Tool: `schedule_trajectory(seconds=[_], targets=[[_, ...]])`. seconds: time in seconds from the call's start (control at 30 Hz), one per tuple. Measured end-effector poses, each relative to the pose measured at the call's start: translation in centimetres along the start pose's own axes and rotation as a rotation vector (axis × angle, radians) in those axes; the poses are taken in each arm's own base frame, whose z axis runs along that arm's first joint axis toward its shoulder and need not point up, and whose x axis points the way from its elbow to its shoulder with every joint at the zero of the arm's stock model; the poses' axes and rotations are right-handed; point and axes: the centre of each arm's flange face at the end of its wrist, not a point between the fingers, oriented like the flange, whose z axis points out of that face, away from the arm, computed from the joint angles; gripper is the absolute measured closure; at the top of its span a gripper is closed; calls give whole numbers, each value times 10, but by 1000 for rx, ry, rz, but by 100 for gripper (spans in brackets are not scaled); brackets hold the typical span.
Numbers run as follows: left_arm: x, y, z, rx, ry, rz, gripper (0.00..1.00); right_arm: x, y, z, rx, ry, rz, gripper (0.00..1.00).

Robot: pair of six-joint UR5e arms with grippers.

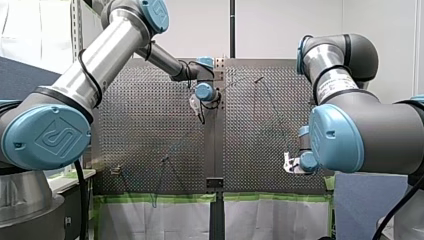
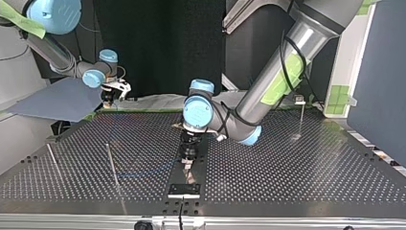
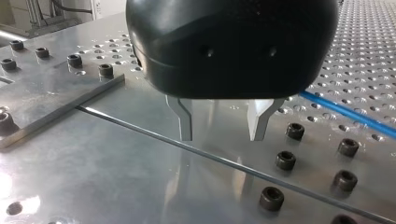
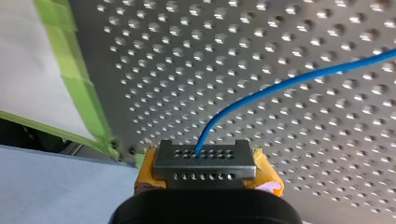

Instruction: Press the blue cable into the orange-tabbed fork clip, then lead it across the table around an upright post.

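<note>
Two UR5e arms at table: left arm [image 1: 100,55], right arm [image 1: 350,130]. Two grippers: left gripper [image 3: 222,135], two metal fingers [image 3: 186,121]; right gripper [image 4: 205,161], two yellow pads [image 4: 266,175]. One blue cable [image 4: 289,84]. Three upright posts, top view: post [image 2: 51,155], post [image 2: 112,165], post [image 2: 301,117]. One perforated table [image 2: 297,167], two panels in front view.
</note>
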Motion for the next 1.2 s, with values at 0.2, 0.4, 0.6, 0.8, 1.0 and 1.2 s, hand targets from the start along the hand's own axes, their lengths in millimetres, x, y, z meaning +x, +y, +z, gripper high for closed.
schedule_trajectory(seconds=[0.2,0.4,0.6,0.8,1.0,1.2], targets=[[0,0,0,1,1,0,41,-31,-2,7,12,1,-1,100],[0,0,0,1,1,-1,41,-68,-3,9,20,-33,-9,100],[0,0,0,0,1,-1,41,-90,-4,7,26,-63,-16,100],[0,0,0,0,1,-1,41,-92,-4,7,27,-66,-18,100],[0,1,1,-1,0,-1,41,-93,-3,7,26,-67,-20,100],[-1,3,1,-4,1,0,41,-93,-2,8,25,-67,-21,100]])
